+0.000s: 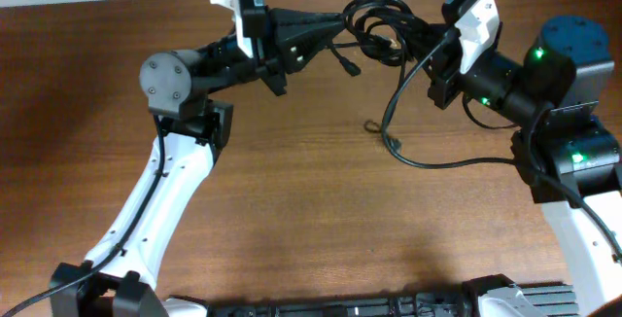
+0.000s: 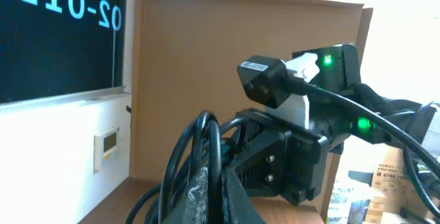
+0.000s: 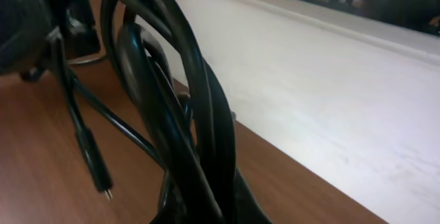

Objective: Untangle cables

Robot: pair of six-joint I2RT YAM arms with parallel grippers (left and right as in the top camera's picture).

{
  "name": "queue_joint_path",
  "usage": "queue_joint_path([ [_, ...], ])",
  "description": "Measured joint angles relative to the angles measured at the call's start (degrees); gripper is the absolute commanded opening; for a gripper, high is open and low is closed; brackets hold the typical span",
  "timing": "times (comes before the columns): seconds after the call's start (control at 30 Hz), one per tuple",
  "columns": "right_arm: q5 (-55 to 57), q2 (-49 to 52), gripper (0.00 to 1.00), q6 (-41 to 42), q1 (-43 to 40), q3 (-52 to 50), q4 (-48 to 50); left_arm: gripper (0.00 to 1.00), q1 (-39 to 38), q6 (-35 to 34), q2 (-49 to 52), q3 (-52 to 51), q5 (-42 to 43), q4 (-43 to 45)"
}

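The cables (image 1: 381, 20) are thin black cords gathered into a tangle of overlapping loops, strung between the left gripper (image 1: 336, 27) and the right gripper (image 1: 438, 45) and pinched by both; a short end with a small plug (image 1: 350, 66) dangles just below the left gripper's tip; the right wrist camera's lead drops from beside the right gripper, curves above the table (image 1: 292, 191) and runs back along that arm; from the right wrist, the loops rise steeply from the fingers, a metal-tipped plug (image 3: 103, 183) hanging beside them.
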Motion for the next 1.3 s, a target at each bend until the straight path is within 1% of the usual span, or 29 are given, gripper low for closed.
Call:
queue_joint_path([
  [0.03,0.4,0.0,0.04,0.0,0.1,0.0,-0.2,0.00,0.2,-0.2,0.0,0.0,0.2,0.0],
  [0.13,0.6,0.0,0.04,0.0,0.4,0.0,-0.6,0.00,4.2,-1.2,0.0,0.0,1.2,0.2],
  [0.17,0.5,0.0,0.04,0.0,0.5,0.0,-0.6,0.20,5.1,-1.4,0.0,0.0,1.6,0.2],
  [0.2,0.5,0.0,0.04,0.0,0.6,0.0,-0.6,0.53,6.3,-1.6,0.0,0.0,2.2,0.2],
  [0.23,1.6,0.0,0.04,-0.3,0.7,0.1,-1.0,0.73,7.4,-1.3,0.0,0.0,2.3,0.4],
  [0.27,3.7,0.2,0.04,-0.5,0.0,0.0,-1.9,0.87,8.9,-1.6,0.0,0.0,2.1,0.9],
  [0.3,5.1,0.4,0.04,-0.6,-0.5,0.0,-1.9,0.95,10.9,-1.6,-0.1,0.1,2.1,1.1],
  [0.33,6.0,0.5,0.04,-0.7,-0.5,0.0,-1.8,0.99,11.8,-1.6,-0.1,0.1,2.7,1.0],
  [0.5,5.3,0.5,0.04,-0.7,-0.5,0.0,-0.9,0.99,9.3,-0.5,-0.1,0.1,8.9,1.2],
  [0.6,1.2,0.5,0.04,-0.7,-0.5,0.0,-0.1,0.99,5.8,3.1,-0.1,0.2,10.2,-0.7],
  [0.7,-3.0,0.5,0.04,-0.7,-0.5,0.0,-0.2,0.99,2.8,6.3,-0.1,0.2,8.2,-6.4],
  [0.8,-7.4,0.5,0.04,-0.8,-0.5,0.0,-0.4,0.99,1.6,8.4,-0.1,0.2,3.5,-11.5],
  [0.97,-10.1,0.5,0.04,-1.2,-0.5,0.0,-0.4,0.99,-0.7,9.4,-0.1,0.2,-0.1,-12.1],
  [1.0,-10.1,0.5,0.04,-1.3,-0.5,0.0,-0.4,0.92,-1.0,9.7,-0.1,0.2,-0.3,-12.3],
  [1.03,-10.2,0.5,0.04,-1.3,-0.5,0.0,-0.4,0.61,-1.3,10.3,-0.1,0.2,-0.7,-13.2],
  [1.07,-10.3,0.5,0.04,-1.4,-0.5,0.0,-0.4,0.40,-1.3,10.4,-0.1,0.2,-0.9,-13.7],
  [1.1,-10.4,0.5,0.04,-1.5,-0.5,0.0,-0.4,0.10,-1.3,10.7,-0.1,0.2,-1.0,-14.4],
  [1.13,-10.4,0.5,0.04,-1.4,-0.5,0.0,-0.4,0.00,-1.3,11.2,-0.1,0.2,-1.2,-14.8],
  [1.3,-10.3,0.5,0.04,-1.4,-0.5,0.0,-0.4,0.00,-1.5,12.2,-0.1,0.2,-1.2,-14.3],
])
